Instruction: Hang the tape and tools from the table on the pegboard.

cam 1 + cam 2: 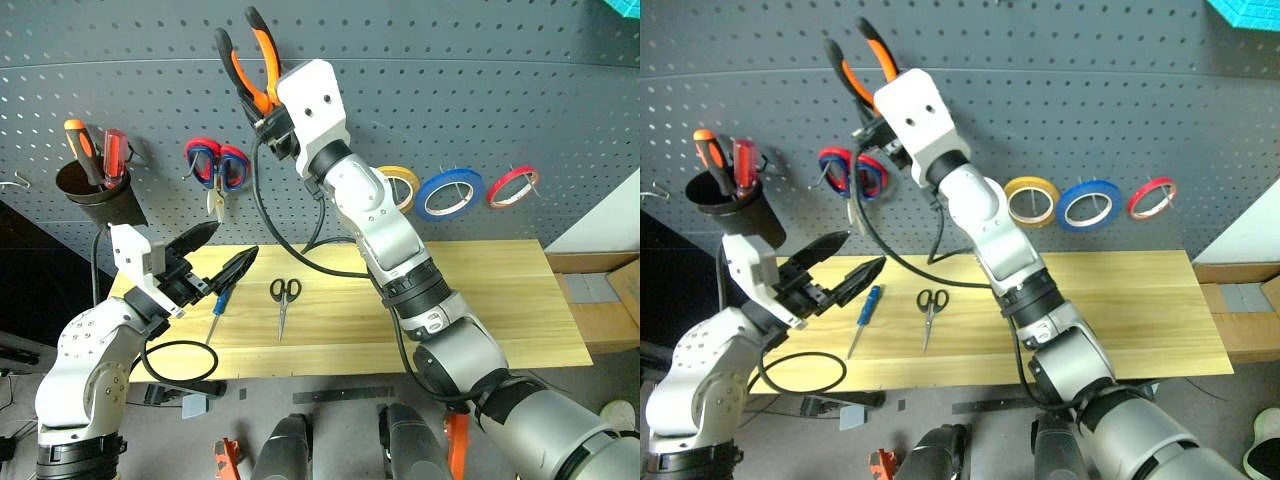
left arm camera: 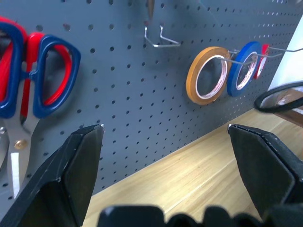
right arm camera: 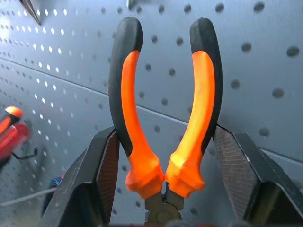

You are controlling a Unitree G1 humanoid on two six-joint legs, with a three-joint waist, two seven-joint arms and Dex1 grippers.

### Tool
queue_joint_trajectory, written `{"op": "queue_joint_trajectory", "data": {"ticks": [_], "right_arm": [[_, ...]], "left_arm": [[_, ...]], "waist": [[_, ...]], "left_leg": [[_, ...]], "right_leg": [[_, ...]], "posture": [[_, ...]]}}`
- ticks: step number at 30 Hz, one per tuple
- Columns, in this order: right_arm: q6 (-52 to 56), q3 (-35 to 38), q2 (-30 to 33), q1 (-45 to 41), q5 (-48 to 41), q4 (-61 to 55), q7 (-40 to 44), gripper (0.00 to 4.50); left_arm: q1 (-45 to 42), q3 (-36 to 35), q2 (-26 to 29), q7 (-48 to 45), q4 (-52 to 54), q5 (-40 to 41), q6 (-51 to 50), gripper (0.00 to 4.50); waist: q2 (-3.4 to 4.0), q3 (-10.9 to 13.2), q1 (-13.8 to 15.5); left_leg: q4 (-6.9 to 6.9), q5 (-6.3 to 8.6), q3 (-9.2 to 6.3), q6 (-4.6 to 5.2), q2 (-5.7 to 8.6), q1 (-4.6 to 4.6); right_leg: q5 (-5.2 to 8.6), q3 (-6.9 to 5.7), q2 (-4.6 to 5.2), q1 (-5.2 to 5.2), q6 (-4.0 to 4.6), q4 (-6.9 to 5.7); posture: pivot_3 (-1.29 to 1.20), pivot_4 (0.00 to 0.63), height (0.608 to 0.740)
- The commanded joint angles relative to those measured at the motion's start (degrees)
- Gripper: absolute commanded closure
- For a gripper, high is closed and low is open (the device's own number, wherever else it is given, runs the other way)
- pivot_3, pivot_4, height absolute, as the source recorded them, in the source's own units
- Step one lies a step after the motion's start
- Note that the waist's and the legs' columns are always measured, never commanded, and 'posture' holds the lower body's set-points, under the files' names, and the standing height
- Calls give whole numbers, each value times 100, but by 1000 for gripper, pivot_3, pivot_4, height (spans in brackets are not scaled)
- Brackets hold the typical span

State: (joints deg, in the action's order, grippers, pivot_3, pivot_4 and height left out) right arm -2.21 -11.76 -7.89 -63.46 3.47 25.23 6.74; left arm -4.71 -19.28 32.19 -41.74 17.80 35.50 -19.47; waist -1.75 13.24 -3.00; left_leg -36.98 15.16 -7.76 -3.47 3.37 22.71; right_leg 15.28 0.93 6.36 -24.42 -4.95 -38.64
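background: dark grey perforated pegboard (image 1: 480, 90) with metal hooks, above a light yellowish wooden tabletop (image 1: 480, 300)
right gripper (image 3: 163, 156): raised against the board, jaws clamped on the orange-and-black-handled long-nose pliers (image 1: 250, 62), handles pointing up, nose down inside the grip
left gripper (image 1: 218, 250): hovers over the tabletop's left end, jaws wide, holding nothing
tape: thin blue ring of tape (image 1: 449, 193) already on a hook, between a yellow roll (image 1: 400, 186) and a red roll (image 1: 513, 186)
left on tabletop: small black-handled scissors (image 1: 283, 303) and slim blue-handled screwdriver (image 1: 220, 308), lying apart, just beside the left gripper
other: red-and-blue-handled scissors (image 1: 218, 165) hang at left
step: hanging the pliers, judged roughly a third of the way through the task
how to do well: find a free hook, slide the gap between the handles over it, let the weight settle before opening the jaws
risk: handles spread evenly; may slip off the hook if released early
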Motion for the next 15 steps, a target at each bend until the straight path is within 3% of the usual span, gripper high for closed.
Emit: {"op": "queue_joint_trajectory", "data": {"ticks": [1, 15], "right_arm": [[-448, 125, 12, -204, 83, 47, -91, 1979], [-935, 161, 222, 90, 454, 622, -417, 1979]], "left_arm": [[-96, -23, 23, 16, 223, 70, 77, 0], [-265, 76, 100, -56, 101, 0, 87, 0]], "waist": [[0, 0, 0], [0, 0, -1]], "left_leg": [[0, 0, -1, -1, -1, 0], [-1, -1, 0, -5, -5, -1]], "right_leg": [[0, -1, -1, 0, 0, -1], [-2, 1, -5, -1, 3, -4]], "posture": [[103, 170, 740], [102, 178, 740]]}}
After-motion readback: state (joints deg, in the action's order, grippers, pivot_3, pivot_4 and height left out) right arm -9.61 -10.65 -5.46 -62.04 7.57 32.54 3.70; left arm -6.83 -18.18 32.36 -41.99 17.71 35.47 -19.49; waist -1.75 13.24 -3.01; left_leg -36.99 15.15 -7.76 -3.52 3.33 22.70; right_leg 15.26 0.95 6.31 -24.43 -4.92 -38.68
